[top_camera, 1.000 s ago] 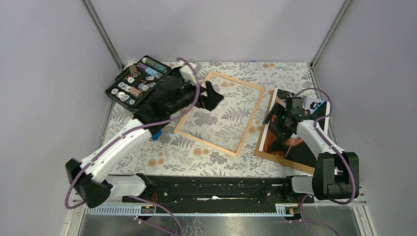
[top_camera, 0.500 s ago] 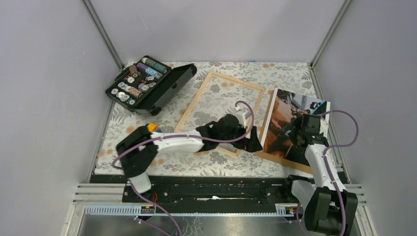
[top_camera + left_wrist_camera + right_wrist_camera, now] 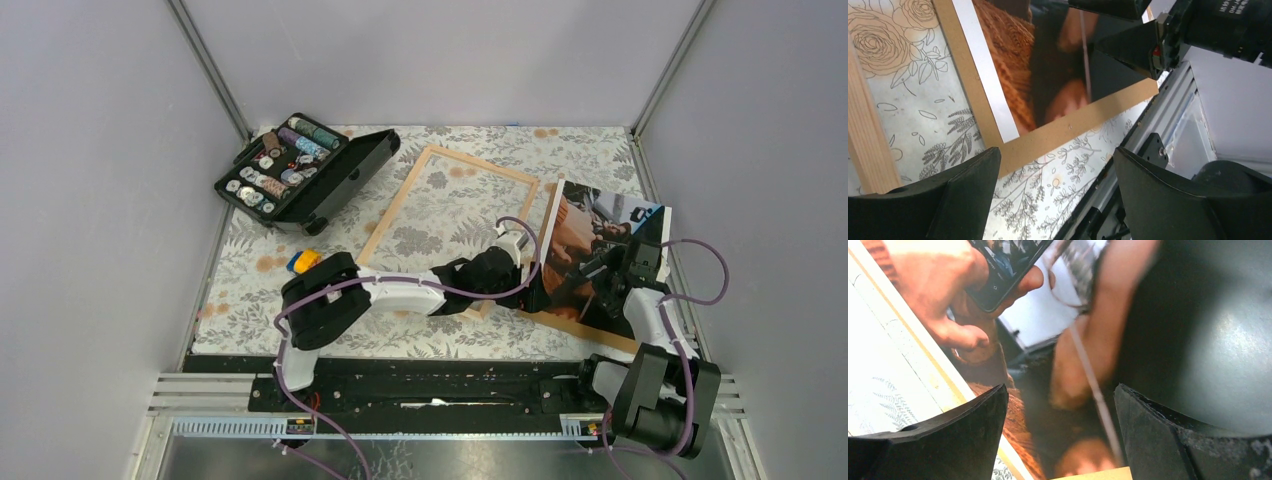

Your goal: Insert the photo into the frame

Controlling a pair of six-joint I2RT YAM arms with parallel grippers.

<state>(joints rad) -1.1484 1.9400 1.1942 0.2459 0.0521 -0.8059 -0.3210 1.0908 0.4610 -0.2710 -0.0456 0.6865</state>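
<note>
The frame (image 3: 481, 166) of pale wood lies flat mid-table, the patterned cloth showing through it. The photo (image 3: 583, 228) lies to its right on a brown backing board (image 3: 566, 323). My left gripper (image 3: 527, 291) is open and empty, low by the photo's near left corner, between frame and board. In the left wrist view its jaws (image 3: 1055, 200) stand wide over the cloth, just short of the board's corner (image 3: 1073, 131) and the photo (image 3: 1018, 65). My right gripper (image 3: 601, 276) is open and empty over the photo's near half; the photo (image 3: 1083, 355) fills its wrist view.
An open black case (image 3: 345, 172) of thread spools sits at the far left. Grey walls close in on both sides and the back. The metal rail (image 3: 430, 385) with the arm bases runs along the near edge, close to the board's near corner.
My left arm has swung from the frame's far left corner across to its near right corner, beside the photo. My right gripper has shifted a little right and nearer over the photo.
</note>
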